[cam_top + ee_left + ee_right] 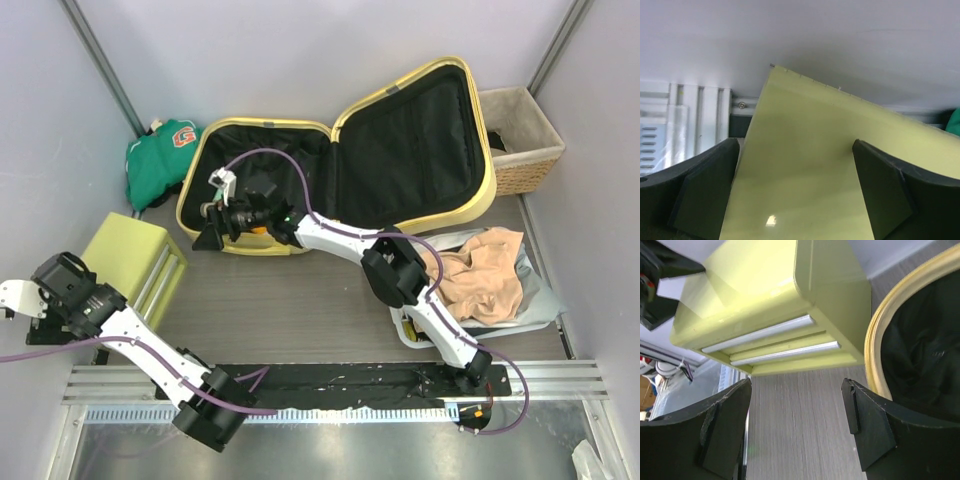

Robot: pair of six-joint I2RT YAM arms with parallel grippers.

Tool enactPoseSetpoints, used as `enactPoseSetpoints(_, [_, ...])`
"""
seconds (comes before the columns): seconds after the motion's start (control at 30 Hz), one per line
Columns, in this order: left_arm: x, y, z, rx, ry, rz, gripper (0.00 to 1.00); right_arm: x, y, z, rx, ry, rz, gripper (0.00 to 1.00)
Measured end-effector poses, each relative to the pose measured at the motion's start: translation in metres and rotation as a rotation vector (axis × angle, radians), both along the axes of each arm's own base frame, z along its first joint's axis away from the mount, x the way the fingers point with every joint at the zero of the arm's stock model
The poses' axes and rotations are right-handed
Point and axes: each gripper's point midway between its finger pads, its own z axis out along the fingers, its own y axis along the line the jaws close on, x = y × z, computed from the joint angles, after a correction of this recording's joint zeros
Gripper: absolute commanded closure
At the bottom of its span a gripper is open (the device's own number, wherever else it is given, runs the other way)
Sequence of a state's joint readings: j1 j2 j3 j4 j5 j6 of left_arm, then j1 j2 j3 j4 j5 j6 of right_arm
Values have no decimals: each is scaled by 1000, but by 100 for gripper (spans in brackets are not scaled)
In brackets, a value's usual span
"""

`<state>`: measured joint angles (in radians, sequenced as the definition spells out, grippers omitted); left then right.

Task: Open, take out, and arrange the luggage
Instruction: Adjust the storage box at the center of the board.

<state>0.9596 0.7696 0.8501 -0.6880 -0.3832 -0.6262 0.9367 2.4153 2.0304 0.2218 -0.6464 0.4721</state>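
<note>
The luggage point(400, 150) lies open at the back of the table, a pale yellow shell with black lining, its lid spread to the right. My right gripper point(208, 228) hangs at the front left corner of the left half, open. In the right wrist view that gripper point(797, 415) has only bare table between its fingers, and the luggage rim point(877, 350) curves just right of it. My left gripper point(28, 300) is far left, away from the luggage. It stands wide open point(795, 185) over the yellow-green box point(805, 165), holding nothing.
The yellow-green drawer box point(130, 258) stands front left of the suitcase and fills the top of the right wrist view point(770, 305). A green garment point(160, 158) lies back left. A wicker basket point(522, 140) sits back right. Beige clothing point(485, 275) lies on a grey bag at right.
</note>
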Motion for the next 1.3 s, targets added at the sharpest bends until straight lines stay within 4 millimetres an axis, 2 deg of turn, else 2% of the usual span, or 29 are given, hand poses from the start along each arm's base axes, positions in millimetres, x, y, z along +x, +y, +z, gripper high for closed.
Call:
enactPoseSetpoints(0.03, [3, 3, -4, 2, -5, -8, 0, 3, 0, 0, -4, 3, -5, 18])
enactPoseSetpoints(0.17, [12, 7, -9, 20, -23, -56, 2, 27, 9, 22, 65, -12, -33, 15])
enactPoseSetpoints(0.33, [31, 14, -11, 67, -67, -148, 12, 63, 21, 51, 204, -77, -86, 8])
enactPoseSetpoints(0.43, [46, 16, -12, 89, -101, -217, 17, 79, 24, 45, 244, -83, -119, 6])
enactPoseSetpoints(0.5, [59, 16, -13, 87, -120, -276, 18, 83, 26, 32, 248, -61, -128, 3])
enactPoseSetpoints(0.6, [78, 17, -14, 81, -138, -353, 20, 81, 32, 12, 236, -42, -135, 1])
enactPoseSetpoints(0.67, [82, 18, -14, 84, -132, -372, 20, 76, 38, 2, 227, -37, -135, 0])
enactPoseSetpoints(0.83, [93, 17, -14, 81, -93, -414, 21, 60, 52, -2, 243, -49, -121, 0])
enactPoseSetpoints(0.97, [104, 23, -13, 53, -69, -441, 22, 44, 57, -4, 259, -44, -96, 9])
enactPoseSetpoints(1.03, [108, 25, -13, 36, -47, -447, 22, 40, 51, -12, 263, -23, -112, 12])
enactPoseSetpoints(1.1, [113, 25, -12, 33, -28, -451, 22, 33, 41, -13, 258, 10, -129, 15])
enactPoseSetpoints(1.2, [128, 23, -12, 41, -16, -485, 22, 28, 28, -5, 241, 43, -164, 16])
enactPoseSetpoints(1.3, [138, 23, -12, 54, -13, -518, 22, 14, 16, 9, 241, 58, -185, 16])
